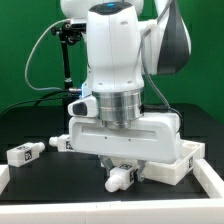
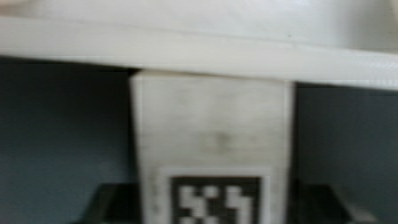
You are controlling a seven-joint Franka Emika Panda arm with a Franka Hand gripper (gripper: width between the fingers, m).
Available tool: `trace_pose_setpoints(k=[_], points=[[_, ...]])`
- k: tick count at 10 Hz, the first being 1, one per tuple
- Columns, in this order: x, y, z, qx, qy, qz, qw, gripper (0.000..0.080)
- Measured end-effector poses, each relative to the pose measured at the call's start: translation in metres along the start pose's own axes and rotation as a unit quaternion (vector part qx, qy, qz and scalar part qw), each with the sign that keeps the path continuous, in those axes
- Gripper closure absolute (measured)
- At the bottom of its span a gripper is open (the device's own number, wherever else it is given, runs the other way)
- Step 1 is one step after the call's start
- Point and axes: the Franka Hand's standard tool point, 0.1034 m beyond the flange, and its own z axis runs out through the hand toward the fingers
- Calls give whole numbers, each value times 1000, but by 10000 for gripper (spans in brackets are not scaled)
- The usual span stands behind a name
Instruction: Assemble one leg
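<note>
The leg [image 1: 120,180] is lying low over the black table [image 1: 45,178], at about 6 o'clock in the exterior view, directly beneath the gripper [image 1: 124,165]. Its long axis is running nearly level with the table, slanting from roughly 1 o'clock to 7 o'clock, and its rounded end is pointing toward 7 o'clock. In the wrist view the leg [image 2: 214,120] is showing as a pale post with a black-and-white tag on its near part. Its far end is meeting the broad white edge of the large flat square piece [image 2: 196,50]. Dark fingers [image 2: 118,203] are sitting on both sides of the post by the tag, so the pincer is looking still open around the leg, though the view is blurred. In the exterior view the square piece [image 1: 178,158] is sitting just beside the leg, toward 3 o'clock. A second leg [image 1: 24,153] is lying well apart at 9 o'clock. The arm [image 1: 120,60] is holding still.
</note>
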Motion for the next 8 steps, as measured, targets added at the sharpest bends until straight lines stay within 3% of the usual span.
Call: trace_pose_setpoints(k=[1, 5, 7, 8], points=[[2, 2, 0, -1, 1, -11, 1000, 518], [45, 66, -20, -12, 10, -116, 993, 518], [59, 106, -19, -24, 20, -149, 988, 518], [59, 112, -13, -28, 23, -146, 989, 518]])
